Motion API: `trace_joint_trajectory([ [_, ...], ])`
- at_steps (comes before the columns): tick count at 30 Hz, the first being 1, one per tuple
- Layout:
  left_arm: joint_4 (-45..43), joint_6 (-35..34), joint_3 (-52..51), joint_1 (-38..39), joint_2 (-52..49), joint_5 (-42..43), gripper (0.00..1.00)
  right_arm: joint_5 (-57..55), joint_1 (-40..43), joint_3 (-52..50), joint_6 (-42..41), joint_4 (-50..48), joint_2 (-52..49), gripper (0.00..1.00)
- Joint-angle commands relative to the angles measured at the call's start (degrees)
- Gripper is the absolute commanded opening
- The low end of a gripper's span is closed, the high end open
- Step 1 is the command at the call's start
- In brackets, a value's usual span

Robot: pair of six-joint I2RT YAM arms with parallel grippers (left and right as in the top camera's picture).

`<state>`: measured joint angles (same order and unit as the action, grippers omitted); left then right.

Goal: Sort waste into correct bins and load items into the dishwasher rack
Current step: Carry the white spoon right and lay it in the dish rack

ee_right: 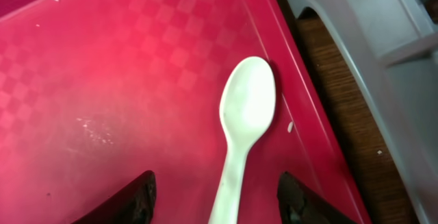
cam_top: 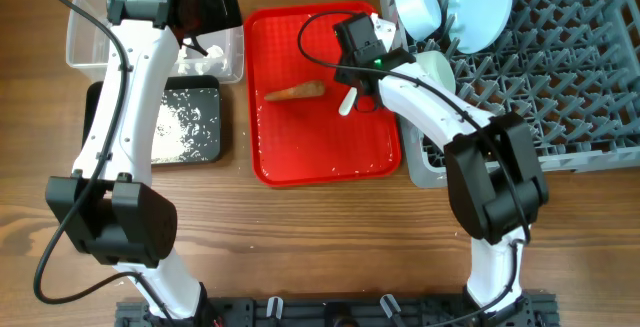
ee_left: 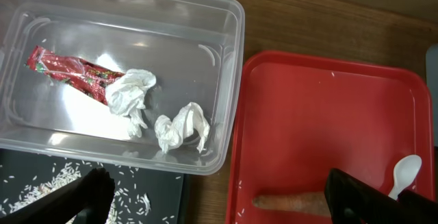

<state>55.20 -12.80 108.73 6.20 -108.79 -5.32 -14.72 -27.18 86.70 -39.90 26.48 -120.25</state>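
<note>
The white spoon (ee_right: 246,114) lies on the red serving tray (cam_top: 320,157) near its right rim. My right gripper (ee_right: 215,203) is open, its fingers on either side of the spoon's handle; in the overhead view it (cam_top: 358,79) hangs over the spoon (cam_top: 347,102). The orange carrot (cam_top: 295,92) lies mid-tray. My left gripper (ee_left: 219,207) is open and empty above the clear tub (ee_left: 226,59), which holds the red wrapper (ee_left: 68,70) and two white tissues (ee_left: 130,94). The black tray (cam_top: 185,122) holds loose rice. The grey rack (cam_top: 580,77) holds the blue plate (cam_top: 480,7) and two bowls (cam_top: 418,9).
The rack's grey corner (ee_right: 369,59) stands just right of the red tray's rim, with a strip of wooden table between them. The carrot (ee_left: 291,202) and spoon (ee_left: 404,175) also show in the left wrist view. The yellow cup is not in view.
</note>
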Motion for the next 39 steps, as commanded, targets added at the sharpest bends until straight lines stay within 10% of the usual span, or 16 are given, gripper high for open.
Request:
trace_joint_trajectory([
  [1,-0.15,-0.09,0.85,-0.20,0.68,-0.57,1.00,-1.97,0.37,0.20,-0.79,-0.39,-3.74,0.54],
  [13,-0.15,-0.09,0.85,-0.20,0.68,-0.57,1.00,-1.95,0.59,0.17,0.90,-1.77,-7.58,0.35],
  [19,-0.15,-0.09,0.85,-0.22,0.68,-0.57,1.00,-1.92,0.59,0.17,2.69,-1.77,-7.80,0.04],
  [30,-0.15,-0.09,0.85,-0.22,0.68,-0.55,1.00,2.60,0.59,0.28,10.67,-1.77,-3.54,0.04],
  [39,-0.15,-0.09,0.85,-0.20,0.68,-0.57,1.00,12.85,4.33,0.42,16.76,10.86,24.61,0.05],
])
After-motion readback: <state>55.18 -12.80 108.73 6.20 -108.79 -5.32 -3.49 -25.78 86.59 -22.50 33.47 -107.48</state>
